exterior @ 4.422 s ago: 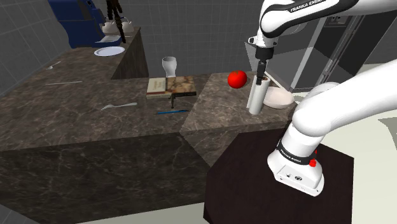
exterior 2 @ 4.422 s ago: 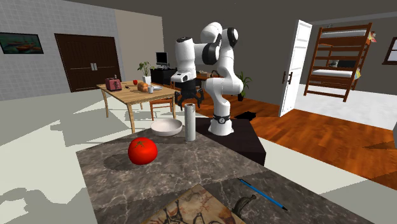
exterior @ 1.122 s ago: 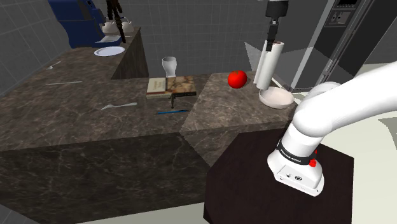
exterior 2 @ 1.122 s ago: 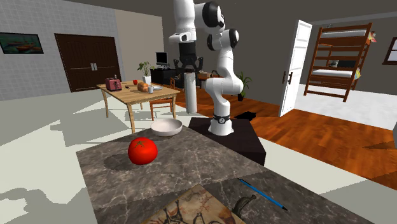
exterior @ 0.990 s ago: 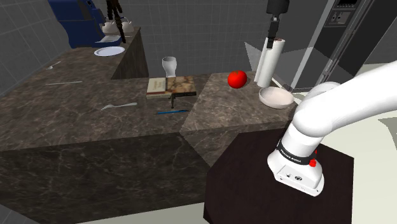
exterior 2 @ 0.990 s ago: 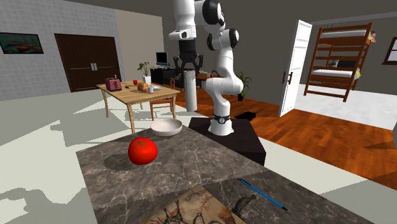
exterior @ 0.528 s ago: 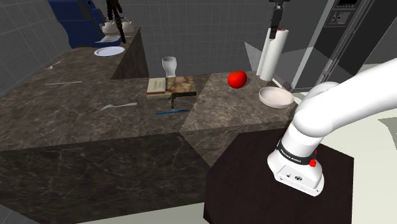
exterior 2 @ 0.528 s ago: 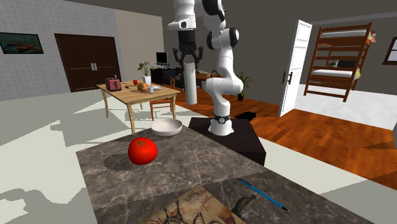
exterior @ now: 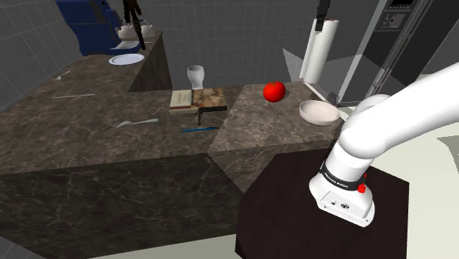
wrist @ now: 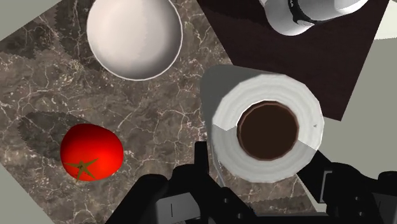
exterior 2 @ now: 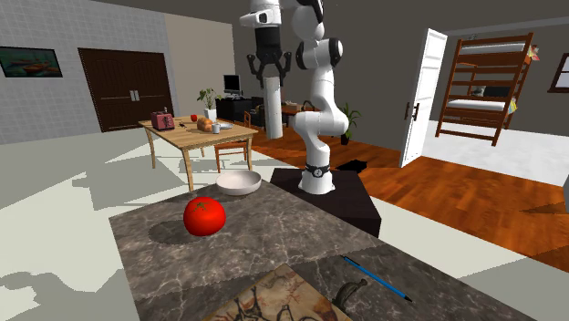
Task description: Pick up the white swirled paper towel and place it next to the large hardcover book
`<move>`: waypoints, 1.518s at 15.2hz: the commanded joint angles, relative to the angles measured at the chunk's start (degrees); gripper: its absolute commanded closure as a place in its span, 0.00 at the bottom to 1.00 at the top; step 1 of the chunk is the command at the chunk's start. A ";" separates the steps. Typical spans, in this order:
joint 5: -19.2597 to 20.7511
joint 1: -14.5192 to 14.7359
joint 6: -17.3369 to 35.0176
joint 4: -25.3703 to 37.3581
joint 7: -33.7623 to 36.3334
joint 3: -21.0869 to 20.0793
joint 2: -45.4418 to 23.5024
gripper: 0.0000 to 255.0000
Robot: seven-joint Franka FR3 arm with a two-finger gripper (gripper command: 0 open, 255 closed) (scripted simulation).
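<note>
Shoulder view, left to right: plate and fork on the dark marble worktop. Next comes the book, lying flat with a blue pen in front of it, then a tomato and a white bowl. The paper towel roll hangs upright in the air, well above the bowl and well apart from the book. The end effector points straight down, pinching the roll's top end. The arm rises tall from its stand, with the wrist folded over toward the second exterior view's left. Wrist view: fingers clasp the roll on both sides, with the bowl and tomato on the worktop well below.
</note>
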State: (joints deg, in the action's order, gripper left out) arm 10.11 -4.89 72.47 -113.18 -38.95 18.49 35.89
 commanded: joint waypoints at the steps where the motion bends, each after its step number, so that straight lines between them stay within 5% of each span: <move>1: -0.16 0.13 -1.37 2.20 -0.21 -0.01 -0.84 1.00; 4: -0.39 0.31 -3.34 5.26 -0.44 -0.08 -1.96 1.00; 14: -4.35 2.73 8.26 10.24 -1.83 3.78 -18.95 1.00; 23: -11.18 2.81 13.99 22.04 -5.08 6.45 -37.90 1.00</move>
State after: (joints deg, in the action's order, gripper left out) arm 0.11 -1.76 86.09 -93.61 -43.15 24.45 1.06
